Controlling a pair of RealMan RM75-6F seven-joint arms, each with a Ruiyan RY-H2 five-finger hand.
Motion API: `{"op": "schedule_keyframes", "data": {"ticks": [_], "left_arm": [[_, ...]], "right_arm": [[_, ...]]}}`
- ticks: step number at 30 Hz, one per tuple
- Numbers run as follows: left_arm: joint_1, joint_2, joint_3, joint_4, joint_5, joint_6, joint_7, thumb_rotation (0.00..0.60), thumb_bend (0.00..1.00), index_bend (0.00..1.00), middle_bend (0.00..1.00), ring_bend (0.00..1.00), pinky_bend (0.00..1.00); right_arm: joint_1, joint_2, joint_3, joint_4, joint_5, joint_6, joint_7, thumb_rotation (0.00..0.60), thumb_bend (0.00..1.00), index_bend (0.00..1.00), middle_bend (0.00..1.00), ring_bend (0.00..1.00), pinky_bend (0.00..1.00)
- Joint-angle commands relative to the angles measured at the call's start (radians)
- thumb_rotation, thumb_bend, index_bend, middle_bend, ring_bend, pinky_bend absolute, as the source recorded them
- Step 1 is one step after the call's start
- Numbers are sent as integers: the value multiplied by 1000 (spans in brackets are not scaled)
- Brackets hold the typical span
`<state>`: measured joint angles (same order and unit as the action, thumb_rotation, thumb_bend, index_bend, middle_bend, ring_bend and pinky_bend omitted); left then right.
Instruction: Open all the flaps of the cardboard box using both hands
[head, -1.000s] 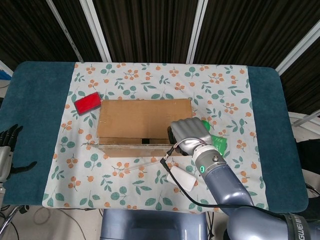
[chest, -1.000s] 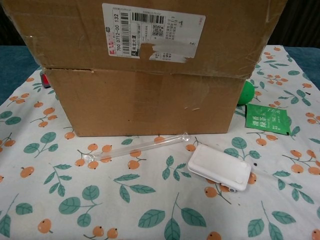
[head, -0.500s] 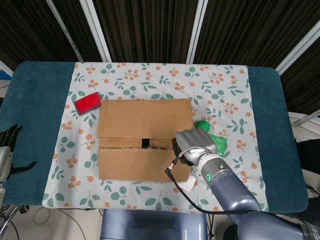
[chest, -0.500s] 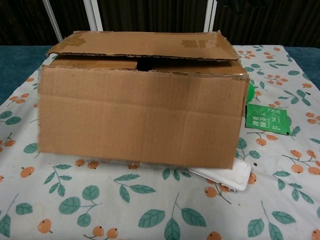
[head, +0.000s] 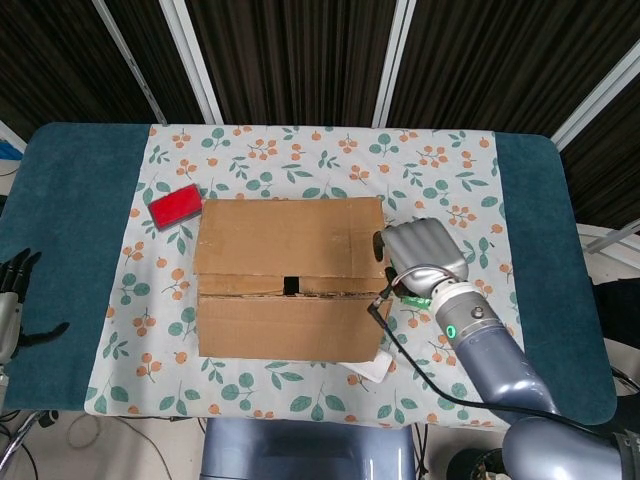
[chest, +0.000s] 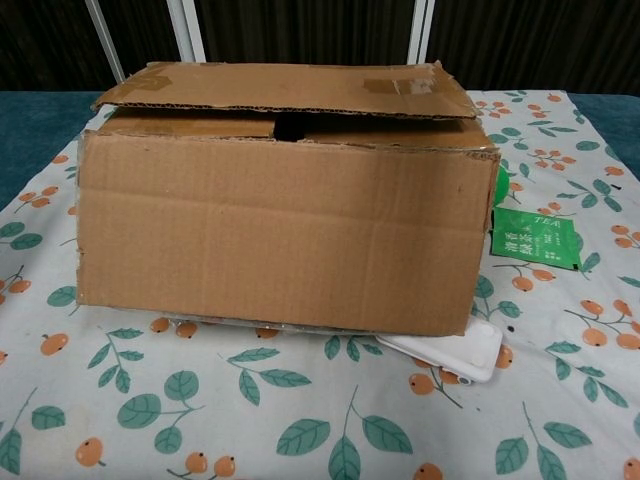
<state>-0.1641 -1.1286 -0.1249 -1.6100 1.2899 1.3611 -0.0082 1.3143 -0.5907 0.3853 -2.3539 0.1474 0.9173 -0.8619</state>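
resting mid-table, the cardboard box has its near flap open, the far flap still shut. right hand, fingers curled and holding nothing, sits beside its right edge; hooking fingertips under the far flap looks best.

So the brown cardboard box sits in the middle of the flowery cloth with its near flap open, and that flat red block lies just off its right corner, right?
Not quite. The flat red block lies off the far left corner of the brown cardboard box, not the right, as the head view shows. The rest holds: the box sits on the flowery cloth with its near flap open.
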Motion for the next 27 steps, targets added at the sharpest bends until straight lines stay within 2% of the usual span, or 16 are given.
{"op": "schedule_keyframes", "data": {"ticks": [1,5,8,13,18,21,27], "left_arm": [[0,-4,-3,3,-9,2,17,600,35,0,0,0,0],[-3,-8,-2,2,-11,5,46,600,36,0,0,0,0],[-5,-8,-4,-5,-5,14,65,600,35,0,0,0,0],[-10,3,-3,-28,6,24,115,600,35,0,0,0,0],[-29,36,-8,-114,-7,1,186,600,36,0,0,0,0],[-53,61,-26,-186,-11,-6,241,600,43,0,0,0,0],[-141,68,-107,-304,-37,-17,381,600,137,0,0,0,0]], "right_arm": [[-365,-152,-175,40,-655,302,165,600,454,265,220,233,269],[-518,-228,-257,135,-893,417,270,600,336,69,54,85,246],[-608,-271,-302,215,-1014,488,339,600,298,13,3,33,241],[-733,-339,-357,355,-1160,586,452,600,287,0,0,15,239],[-838,-401,-392,493,-1263,659,563,600,287,0,0,11,238],[-887,-436,-390,550,-1307,698,645,600,288,0,0,12,238],[-940,-476,-377,624,-1331,699,734,600,289,0,0,12,238]]}}
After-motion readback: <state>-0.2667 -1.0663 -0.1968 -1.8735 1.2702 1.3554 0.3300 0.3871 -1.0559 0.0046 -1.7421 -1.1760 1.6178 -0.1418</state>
